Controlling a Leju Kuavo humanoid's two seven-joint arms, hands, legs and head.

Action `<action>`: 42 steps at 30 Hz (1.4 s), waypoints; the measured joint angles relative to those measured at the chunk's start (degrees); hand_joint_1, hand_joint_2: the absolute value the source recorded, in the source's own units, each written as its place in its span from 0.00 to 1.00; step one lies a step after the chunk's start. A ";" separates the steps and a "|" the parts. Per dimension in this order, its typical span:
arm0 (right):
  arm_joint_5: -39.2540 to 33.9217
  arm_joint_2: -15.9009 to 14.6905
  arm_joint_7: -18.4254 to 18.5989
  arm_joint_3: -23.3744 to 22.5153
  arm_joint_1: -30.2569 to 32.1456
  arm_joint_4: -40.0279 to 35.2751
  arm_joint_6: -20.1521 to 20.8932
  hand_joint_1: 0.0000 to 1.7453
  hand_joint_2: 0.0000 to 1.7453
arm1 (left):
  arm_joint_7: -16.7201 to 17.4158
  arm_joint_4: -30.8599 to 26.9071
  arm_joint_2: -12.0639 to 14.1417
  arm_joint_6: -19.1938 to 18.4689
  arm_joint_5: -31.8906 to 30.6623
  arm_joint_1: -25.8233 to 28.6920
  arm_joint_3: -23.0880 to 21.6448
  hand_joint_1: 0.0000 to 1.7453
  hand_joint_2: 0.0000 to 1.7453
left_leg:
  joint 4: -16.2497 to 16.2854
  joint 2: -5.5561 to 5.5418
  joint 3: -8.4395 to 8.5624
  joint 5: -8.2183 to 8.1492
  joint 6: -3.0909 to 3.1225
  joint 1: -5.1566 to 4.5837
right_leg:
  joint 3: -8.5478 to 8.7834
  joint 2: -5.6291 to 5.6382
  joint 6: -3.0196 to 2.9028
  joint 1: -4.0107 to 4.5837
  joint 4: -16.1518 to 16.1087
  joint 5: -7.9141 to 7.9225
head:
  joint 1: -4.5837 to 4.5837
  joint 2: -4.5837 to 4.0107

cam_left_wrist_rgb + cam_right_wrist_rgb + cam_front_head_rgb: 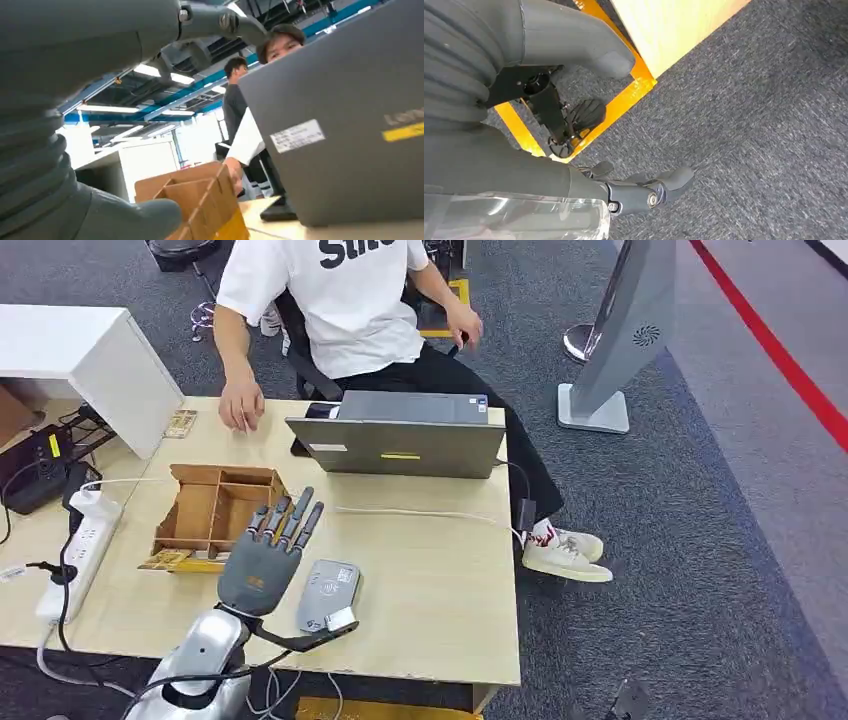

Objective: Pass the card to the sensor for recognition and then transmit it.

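Left hand fingers: the left hand (265, 558) is showing its fingers (288, 521) straightened and slightly spread, pointing away from the robot toward the box; they are holding nothing; the wrist camera on its bracket is sticking out sideways over the near end of the reader.
Left hand pose: the hand is hovering palm down above the table (430, 580), just beside the reader and near the box's front edge; the silver forearm is rising from the table's near edge.
Right hand fingers: the right hand (574, 145) is hanging with dark fingers (659, 187) loosely extended and nothing in them.
Right hand pose: it is pointing down at grey carpet beside the table's corner.
Sensor: the grey card reader (326, 593) is lying flat on the table, just right of the left hand.
Card: cards (165, 559) are lying at the box's near-left corner; another small stack (181, 423) is resting near the far edge.
Box: the open cardboard divider box (215, 510) is sitting ahead of the hand.
Surroundings: an open laptop (400, 445) is standing beyond the box; a seated person is resting a hand (240, 405) on the table; a white power strip (75, 550) is lying at the left.
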 joint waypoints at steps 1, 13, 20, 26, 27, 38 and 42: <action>-0.02 0.00 -0.04 0.00 0.08 -0.07 0.00 0.00 1.00 | 0.02 -0.45 0.16 -0.07 0.04 0.37 -0.89 0.00 1.00 | 0.00 0.00 0.01 0.00 0.00 0.00 | -0.01 0.00 0.00 0.00 0.00 0.00 | 0.02 0.00; -0.81 -0.24 -0.70 -0.42 0.65 -0.22 0.00 0.00 1.00 | 1.18 -4.03 7.36 -4.50 3.45 4.21 -6.81 0.00 1.00 | -0.02 0.01 0.02 0.02 -0.01 0.01 | 0.01 0.00 0.00 0.01 0.01 0.00 | 0.00 0.00; -0.81 -0.28 -0.94 -1.09 1.13 -0.42 0.00 0.00 1.00 | 2.73 -6.91 11.08 -5.75 6.91 8.91 -1.77 0.00 1.00 | -0.03 0.02 0.01 0.01 -0.01 0.01 | 0.00 0.01 0.00 0.01 0.02 -0.01 | 0.02 0.00; -0.33 -0.28 -0.74 -1.31 1.13 -0.53 0.00 0.00 1.00 | 2.43 -7.02 10.80 -4.57 6.56 10.33 8.42 0.00 1.00 | -0.03 0.01 0.01 0.06 0.03 0.02 | 0.02 -0.01 0.00 0.01 0.02 0.01 | 0.00 0.00; -0.15 -0.28 -0.61 -1.31 1.12 -0.55 0.00 0.00 1.00 | 2.43 -7.02 10.58 -4.22 6.36 10.30 9.67 0.00 1.00 | -0.03 0.00 0.02 0.06 0.03 0.02 | 0.01 -0.01 0.02 0.01 0.02 0.02 | 0.00 0.00; 1.33 -0.24 0.41 -1.29 0.98 -0.68 0.00 0.00 1.00 | 2.34 -3.31 5.89 -2.38 4.35 8.20 18.56 0.00 1.00 | -0.02 -0.01 0.03 0.08 0.05 0.01 | 0.04 -0.02 0.02 0.01 0.01 0.04 | 0.02 0.00; 1.27 -0.22 0.46 -1.25 0.84 -0.68 0.00 0.00 1.00 | 1.97 -0.81 4.77 -2.43 3.85 7.06 19.53 0.00 1.00 | -0.02 -0.02 0.01 0.09 0.05 0.01 | 0.04 -0.03 0.02 0.01 0.02 0.04 | 0.02 0.00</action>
